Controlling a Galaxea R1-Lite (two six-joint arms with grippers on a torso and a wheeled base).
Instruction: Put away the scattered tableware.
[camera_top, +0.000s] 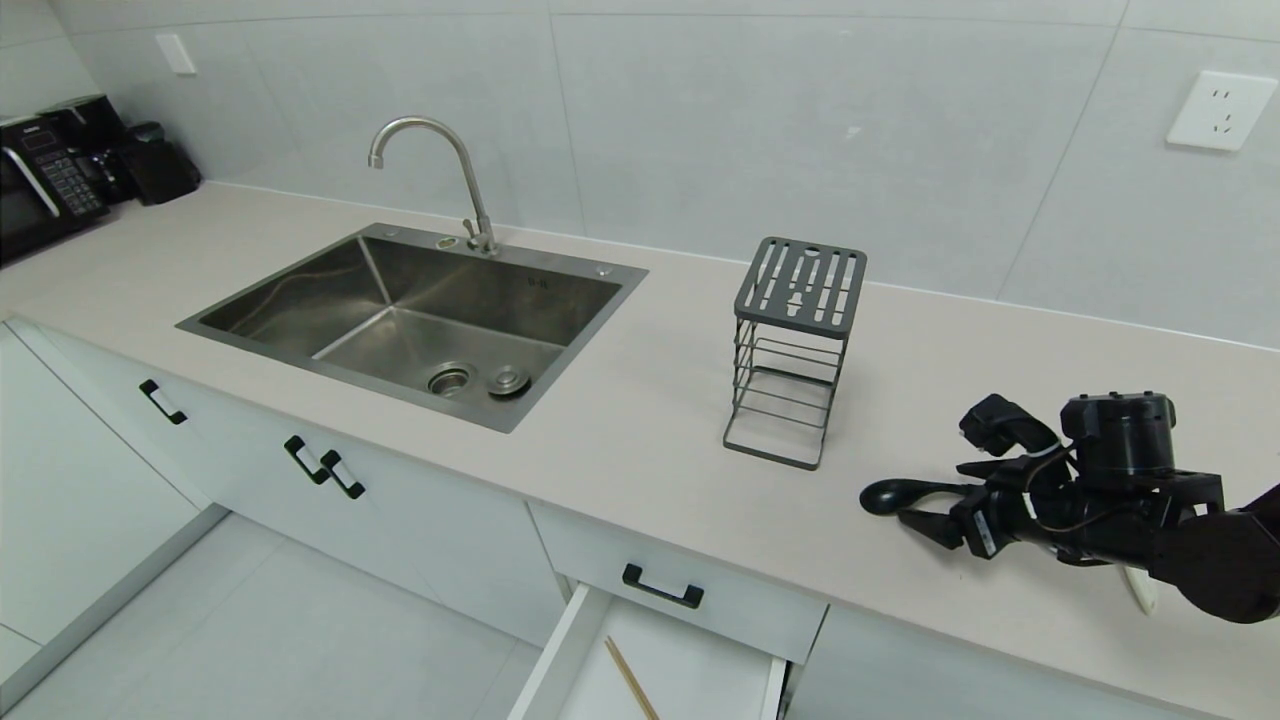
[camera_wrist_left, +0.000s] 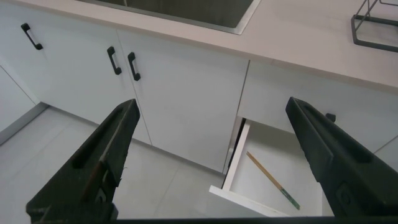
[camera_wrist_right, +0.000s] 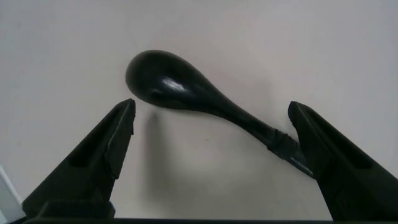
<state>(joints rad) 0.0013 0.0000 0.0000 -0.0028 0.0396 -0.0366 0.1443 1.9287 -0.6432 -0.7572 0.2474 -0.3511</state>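
"Where's the spoon (camera_top: 888, 494)?"

"Near the counter's (camera_top: 640, 400) front edge, right end, between the right gripper's (camera_top: 935, 500) spread fingers. It looks light, stiff and glossy, so probably slippery. I'd pinch the thin handle."

"And the left gripper (camera_wrist_left: 211, 118)?"

"Apart too, empty. Its camera shows the green tip of a chopstick (camera_wrist_left: 270, 177) in the open drawer (camera_wrist_left: 233, 168); the head view cuts that off."

Bright, even light leaves a soft shadow beside the spoon (camera_wrist_right: 177, 86) and sheen on the sink (camera_top: 290, 290).
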